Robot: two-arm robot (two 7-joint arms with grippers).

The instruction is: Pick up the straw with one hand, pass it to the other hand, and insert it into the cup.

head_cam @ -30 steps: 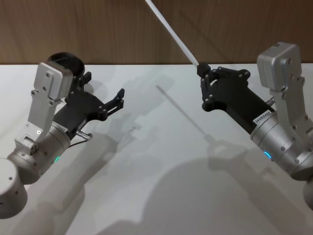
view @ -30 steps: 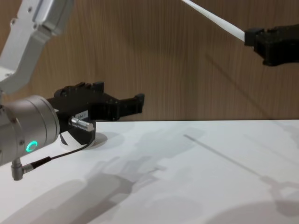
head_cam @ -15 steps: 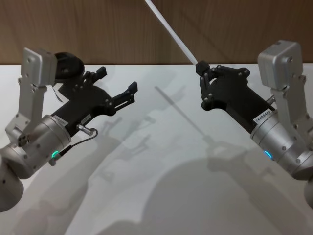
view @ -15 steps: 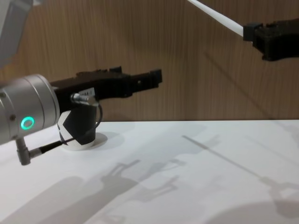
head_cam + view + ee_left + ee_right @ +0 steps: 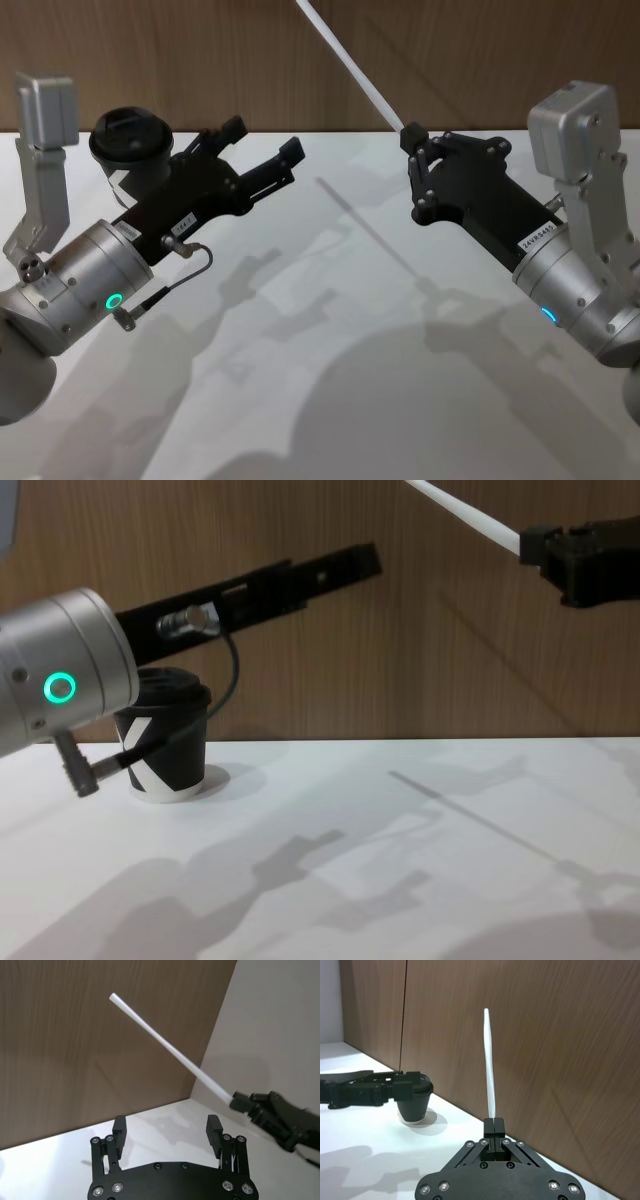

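Up above the table, the right hand pinched the straw by its low end; the left hand was spread wide, just beside the cup near the back left corner.

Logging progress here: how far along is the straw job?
Done: the right gripper has the straw pinched, held up in the air. In hand: the open left gripper points toward it, not touching. Left: the handover, then putting it in the cup.
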